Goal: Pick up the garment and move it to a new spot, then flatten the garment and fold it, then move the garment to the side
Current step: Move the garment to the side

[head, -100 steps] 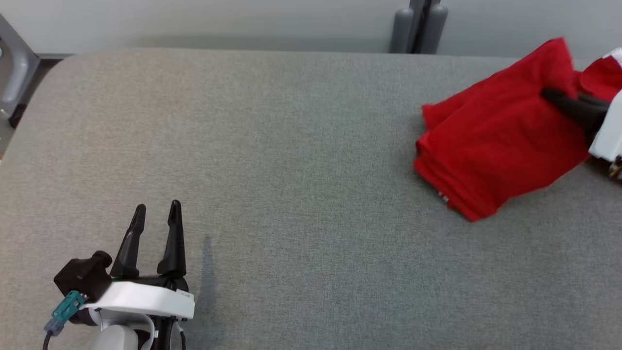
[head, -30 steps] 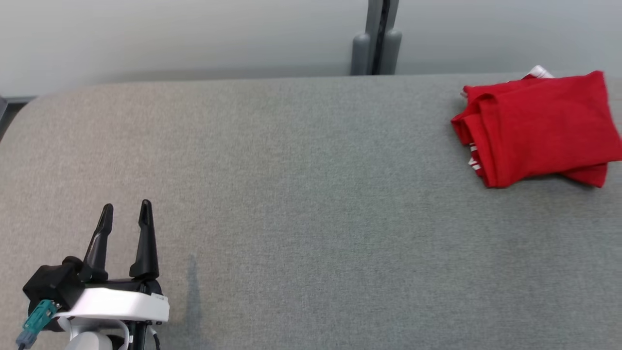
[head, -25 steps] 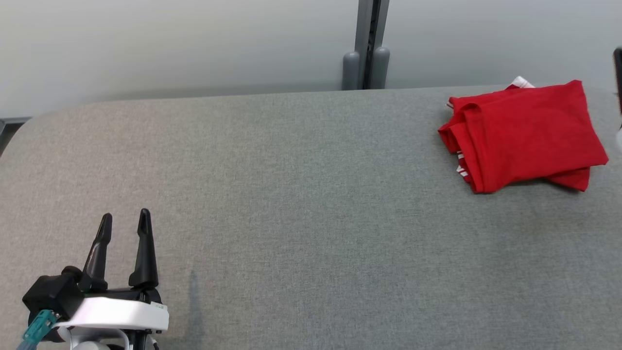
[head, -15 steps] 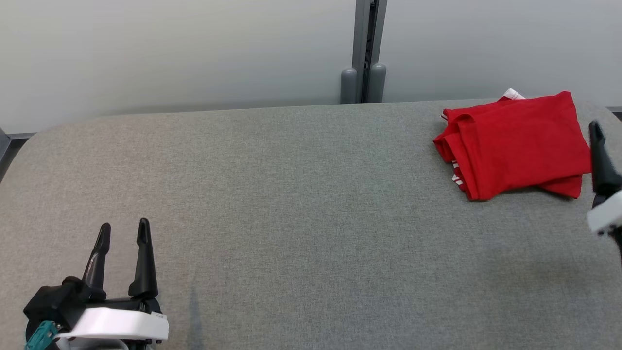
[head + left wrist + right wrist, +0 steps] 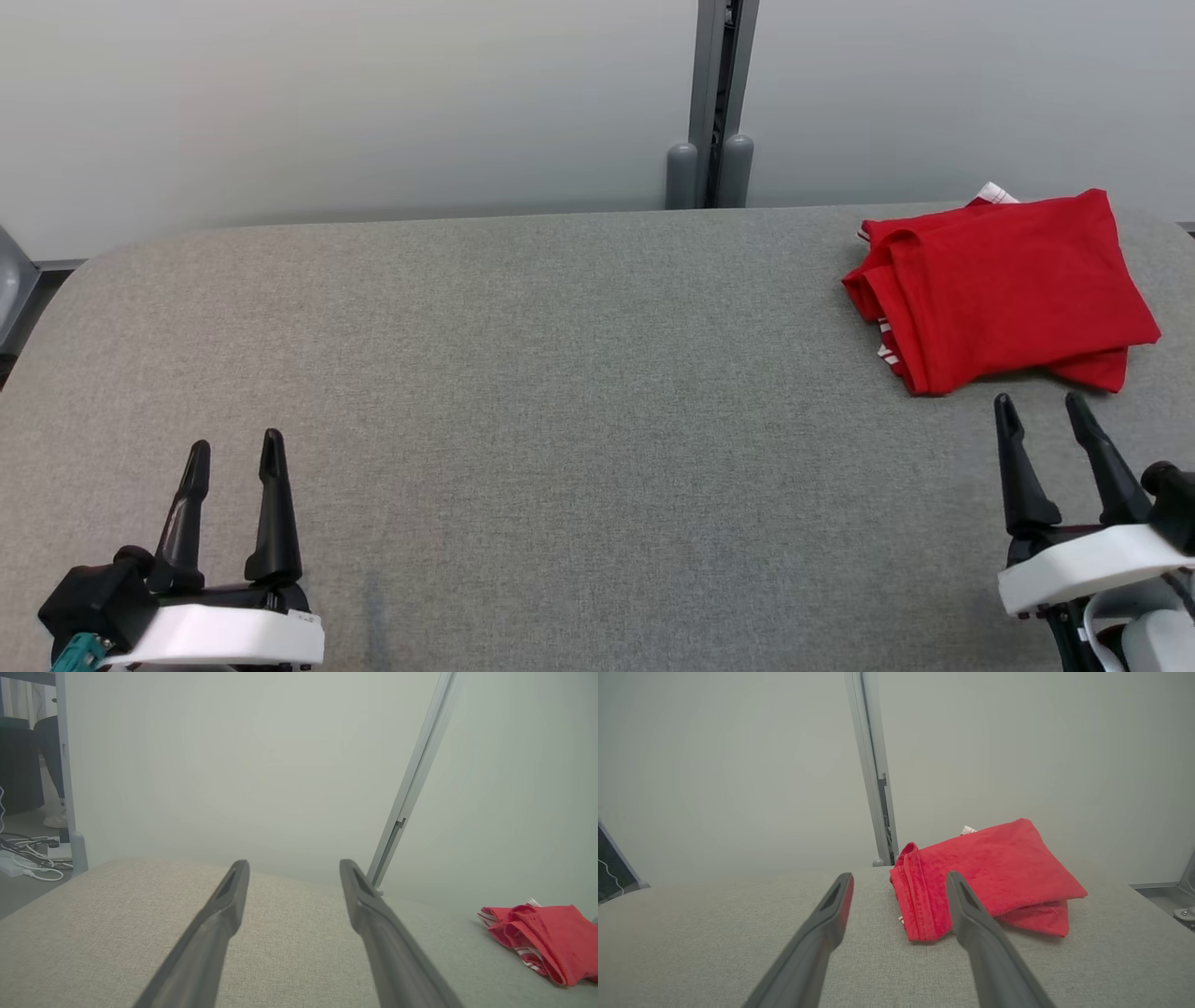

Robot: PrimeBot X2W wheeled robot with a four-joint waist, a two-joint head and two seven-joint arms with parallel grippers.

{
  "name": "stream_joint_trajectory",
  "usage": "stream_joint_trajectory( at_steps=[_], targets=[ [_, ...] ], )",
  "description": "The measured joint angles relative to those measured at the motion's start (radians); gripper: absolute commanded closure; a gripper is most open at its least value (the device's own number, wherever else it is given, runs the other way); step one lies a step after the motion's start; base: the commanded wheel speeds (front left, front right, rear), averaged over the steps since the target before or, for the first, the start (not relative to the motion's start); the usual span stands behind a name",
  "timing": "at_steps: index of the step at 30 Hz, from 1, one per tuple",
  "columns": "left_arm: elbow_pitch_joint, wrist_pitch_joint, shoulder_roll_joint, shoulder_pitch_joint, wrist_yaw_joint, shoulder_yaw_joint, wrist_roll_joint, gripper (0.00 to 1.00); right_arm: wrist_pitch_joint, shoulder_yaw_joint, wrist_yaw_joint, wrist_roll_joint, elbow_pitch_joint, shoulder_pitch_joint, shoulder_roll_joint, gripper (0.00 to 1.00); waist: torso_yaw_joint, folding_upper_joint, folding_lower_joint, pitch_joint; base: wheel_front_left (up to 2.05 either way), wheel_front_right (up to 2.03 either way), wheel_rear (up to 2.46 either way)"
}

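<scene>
The red garment point(image 5: 1004, 289), folded into a compact bundle with a bit of white trim at its edges, lies at the far right of the grey table point(image 5: 579, 392). It also shows in the right wrist view point(image 5: 985, 877) and at the right edge of the left wrist view point(image 5: 544, 940). My right gripper point(image 5: 1041, 409) hovers open just in front of the garment, apart from it and holding nothing. At the near left my left gripper point(image 5: 235, 450) stands open and empty, far from the cloth.
A grey post point(image 5: 714, 103) with two rounded feet rises against the pale wall behind the table's far edge. Cables point(image 5: 28, 858) lie on the floor beyond the table's left end. The table's corners are rounded.
The right gripper let go of the garment, left it at the far right, and pulled back to the near right, open. The head camera tilted up. The left gripper rose a little.
</scene>
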Motion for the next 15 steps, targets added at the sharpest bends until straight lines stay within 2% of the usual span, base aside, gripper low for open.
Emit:
stream_joint_trajectory(
  at_steps=[7,15],
  targets=[
    [-0.013,0.000,0.000,0.019,0.025,-0.008,0.011,0.00,0.000,-0.010,0.000,-0.026,-0.045,0.044,0.037,0.00,0.006,-0.0001,0.0000,-0.001,0.00,0.00,0.00],
    [-0.021,0.000,-0.001,0.037,0.029,-0.021,0.014,0.00,0.000,-0.007,0.000,-0.043,-0.072,0.068,0.051,0.00,0.009,0.0000,0.0000,-0.004,0.00,0.00,0.00]
  ],
)
